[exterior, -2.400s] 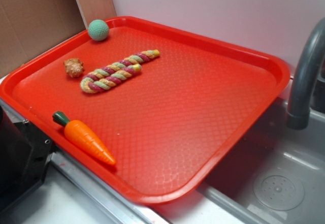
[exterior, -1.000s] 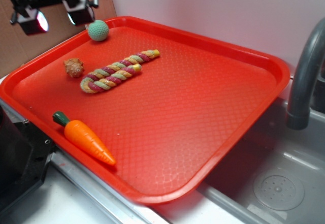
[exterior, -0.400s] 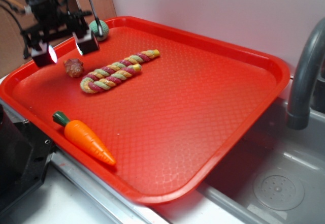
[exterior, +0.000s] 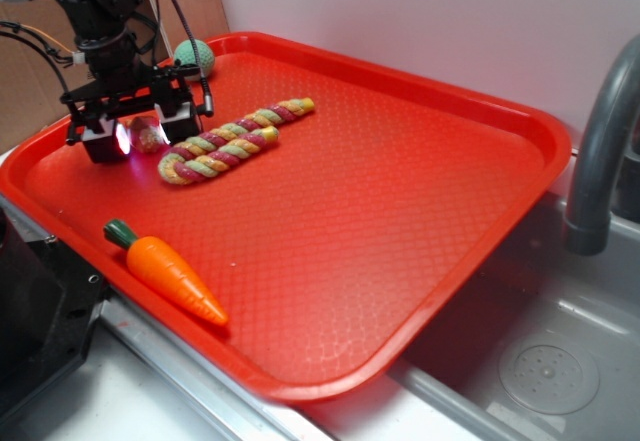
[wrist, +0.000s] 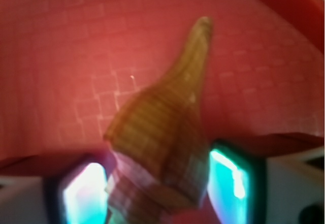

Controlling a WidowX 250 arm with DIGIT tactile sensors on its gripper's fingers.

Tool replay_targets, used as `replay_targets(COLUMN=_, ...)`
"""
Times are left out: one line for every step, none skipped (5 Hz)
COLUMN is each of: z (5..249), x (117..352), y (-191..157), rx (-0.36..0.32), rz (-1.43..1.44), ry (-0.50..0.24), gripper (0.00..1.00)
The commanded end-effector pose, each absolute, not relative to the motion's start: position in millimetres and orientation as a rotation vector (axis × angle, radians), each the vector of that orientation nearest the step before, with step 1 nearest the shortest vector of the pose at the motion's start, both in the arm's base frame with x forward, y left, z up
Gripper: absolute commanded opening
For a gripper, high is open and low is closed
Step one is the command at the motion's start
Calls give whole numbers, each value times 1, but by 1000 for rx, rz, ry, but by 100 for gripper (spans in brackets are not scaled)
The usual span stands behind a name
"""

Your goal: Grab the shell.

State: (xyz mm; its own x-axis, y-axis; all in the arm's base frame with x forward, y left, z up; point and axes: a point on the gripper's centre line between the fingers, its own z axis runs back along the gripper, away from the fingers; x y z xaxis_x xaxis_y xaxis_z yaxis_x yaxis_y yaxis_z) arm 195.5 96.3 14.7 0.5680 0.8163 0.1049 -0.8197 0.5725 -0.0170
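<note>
Shell (exterior: 146,136) sits at the far left part of a red tray (exterior: 420,231), low between the two fingers of the tool (exterior: 142,133), which straddles it from above. In the exterior view only a small tan-brown knob of it shows between the finger blocks, so its long axis cannot be read there. The wrist view shows it better: the shell (wrist: 162,127) is a tapering, ribbed brown spiral, with its broad end near the camera between the fingers and its narrow tip pointing away, up the picture and slightly to the right. Its long axis runs roughly along the gap between the fingers, not across it.

The tool (wrist: 162,183) stands open, one lit finger (wrist: 84,193) on each side of the shell. In the wrist view the fingers look very close to the shell's broad end, but whether they touch it I cannot tell.

On the tray there is one shell, one braided rope toy (exterior: 235,139), one orange toy carrot (exterior: 170,273) and one teal-green ball (exterior: 197,53). The rope toy lies just beside the tool, its near end close to the right finger. The ball rests at the tray's far corner, partly behind the arm. The carrot lies at the tray's near edge, well apart from the shell. One grey tap (exterior: 600,151) rises at the right, over a grey sink (exterior: 530,361).
</note>
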Motion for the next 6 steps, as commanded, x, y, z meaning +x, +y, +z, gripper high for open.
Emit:
replay_targets(z=67, x=192, y=103, rx=29, rz=767, ry=-111, gripper=0)
replay_targets(z=117, x=194, y=91, rx=53, rz=545, ry=-144, gripper=0)
replay_targets(z=167, x=184, y=40, rx=35, rz=362, ry=-166, gripper=0)
replay_targets(z=184, x=184, y=-5, rx=-11, rz=185, ry=-149, gripper=0)
replay_targets(z=185, x=182, y=-31, rx=-12, rz=71, ry=-149, gripper=0)
replay_targets(z=185, x=185, y=-48, rx=-36, rz=-27, ry=-143, gripper=0)
